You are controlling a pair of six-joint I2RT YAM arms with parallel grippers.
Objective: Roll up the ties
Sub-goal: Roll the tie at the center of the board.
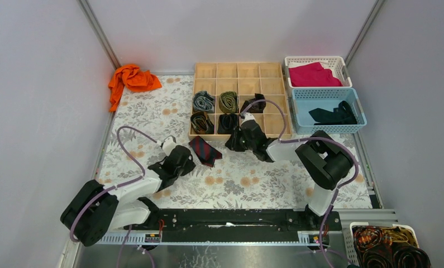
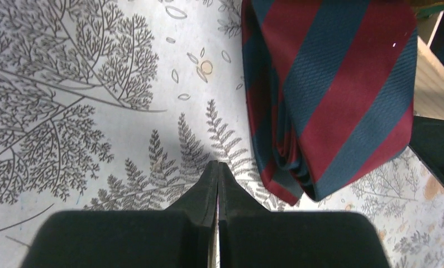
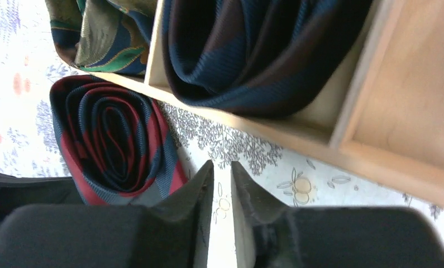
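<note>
A navy tie with red diagonal stripes (image 1: 204, 149) lies rolled into a coil on the floral mat, just in front of the wooden organizer (image 1: 239, 70). My left gripper (image 1: 190, 161) is shut and empty just left of the coil (image 2: 331, 95), with its tips (image 2: 218, 163) on the mat. My right gripper (image 1: 230, 144) sits right of the coil (image 3: 113, 139), its jaws a narrow gap apart with nothing between them (image 3: 222, 164). Several rolled ties fill organizer cells, among them grey-blue (image 1: 203, 101), olive (image 1: 228, 101) and black (image 1: 227, 123).
The organizer's front wall (image 3: 297, 134) runs close ahead of my right fingers. A blue basket (image 1: 328, 92) holds black ties and a white basket (image 1: 342, 61) holds a magenta cloth. An orange cloth (image 1: 131, 78) lies back left. Another basket (image 1: 384, 245) of ties sits front right.
</note>
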